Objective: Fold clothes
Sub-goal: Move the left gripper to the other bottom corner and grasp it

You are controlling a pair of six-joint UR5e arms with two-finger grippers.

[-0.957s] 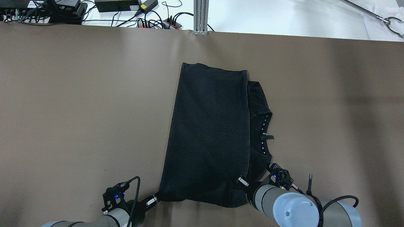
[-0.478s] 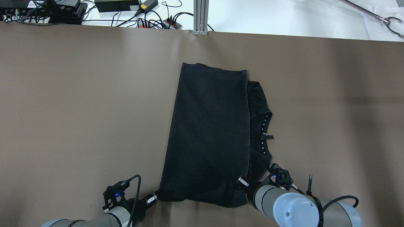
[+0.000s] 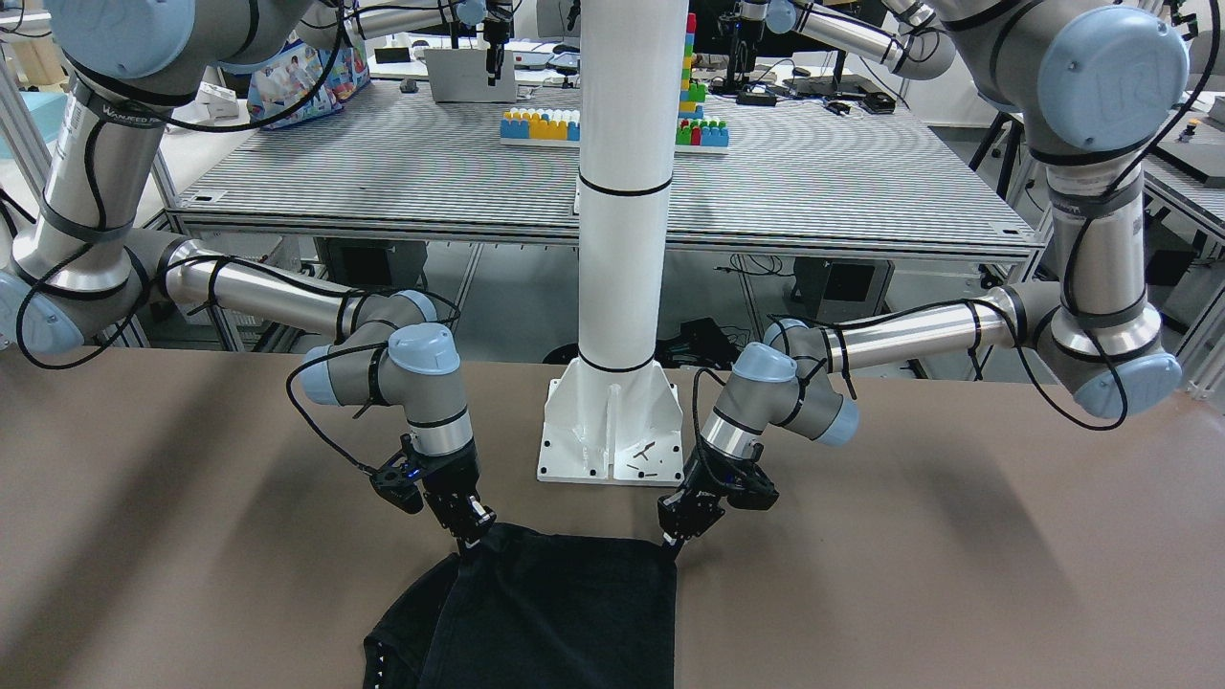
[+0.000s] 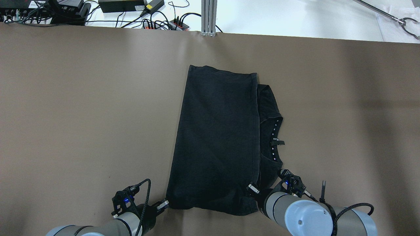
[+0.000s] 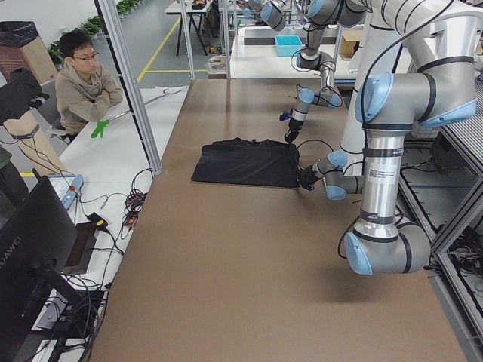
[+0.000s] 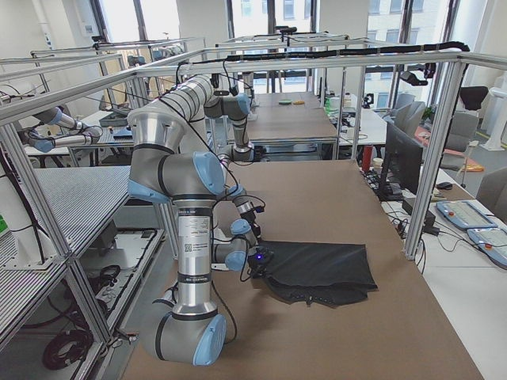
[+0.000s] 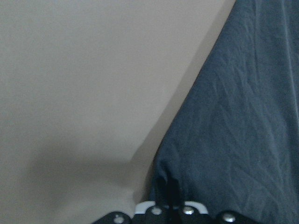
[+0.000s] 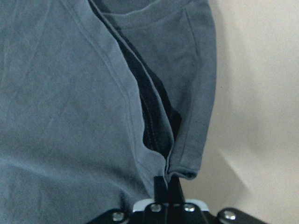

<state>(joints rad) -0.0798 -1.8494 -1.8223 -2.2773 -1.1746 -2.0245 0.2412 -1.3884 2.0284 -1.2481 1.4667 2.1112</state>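
Black T-shirt lies flat mid-worktop, already folded lengthwise into a long, roughly rectangular strip running away from the robot. Its near end sits just in front of the white post.

Change vs. a sec ago: the left pincer has slid in closer to the shirt's near-left corner. The right pincer and the rest of the cloth haven't moved.

Left wrist cam shows fabric puckered and gathered right into the fingers, so the left pincer looks clamped on that corner. Right wrist cam shows a hem corner tucked at the fingers, so the right pincer looks likewise clamped, on the near-right corner.

Meaning, prob.: both near corners are now held, so the next move looks ready to start, i.e. dragging the shirt toward the robot by its near end. Nothing is lifted yet.

Materials: soft, matte knit, charcoal-black, w/ faint diagonal creases and stitched hems. The top layer's long hem runs straight down the right side. An under-layer pokes out beside it w/ a curved neckline, a small label and a row of pale dots. The worktop is smooth, brown, matte.
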